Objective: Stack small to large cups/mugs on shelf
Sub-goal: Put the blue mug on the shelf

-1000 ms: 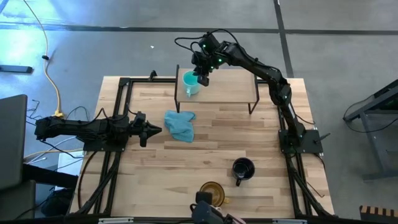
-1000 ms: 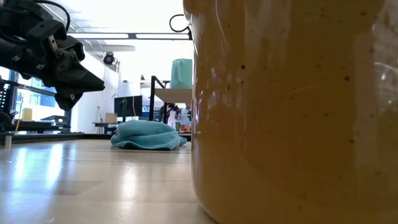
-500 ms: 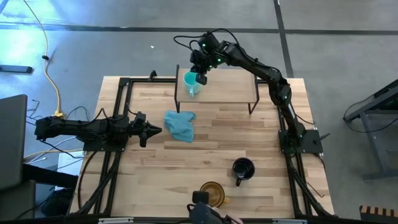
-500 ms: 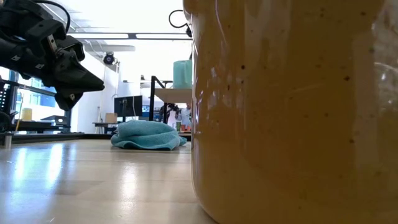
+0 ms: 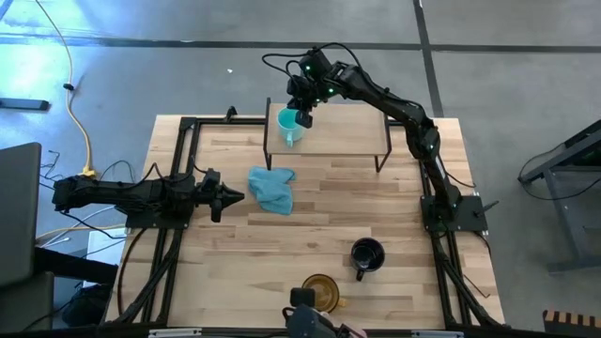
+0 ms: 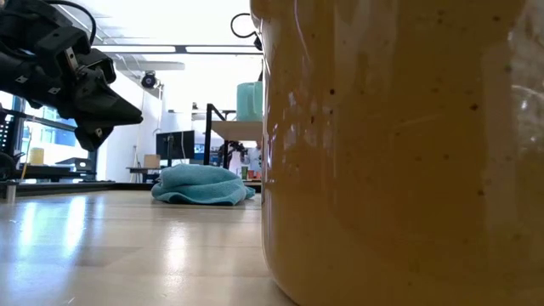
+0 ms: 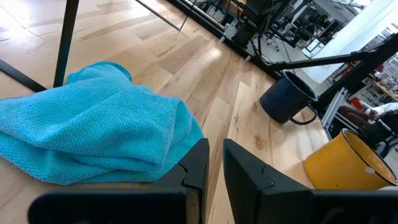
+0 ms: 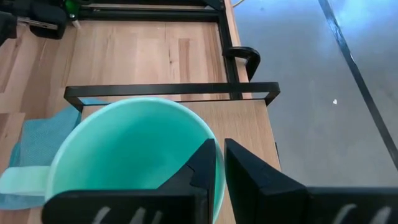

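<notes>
The turquoise mug has turned slightly since before: our right claw (image 5: 302,116) is now clamped on the turquoise mug's (image 5: 288,126) rim over the shelf (image 5: 343,131) end; our left claw (image 5: 232,196), fingers nearly together, waits beside the cloth (image 5: 272,188).

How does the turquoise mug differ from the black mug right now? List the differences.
1. Place: the turquoise mug sits at the left end of the shelf; the black mug stands on the table, near the right arm's base.
2. Grip: the right gripper is shut on the turquoise mug's rim; nothing touches the black mug.
3. Colour: pale turquoise against near-black.

Both are upright, empty, handled mugs.
</notes>
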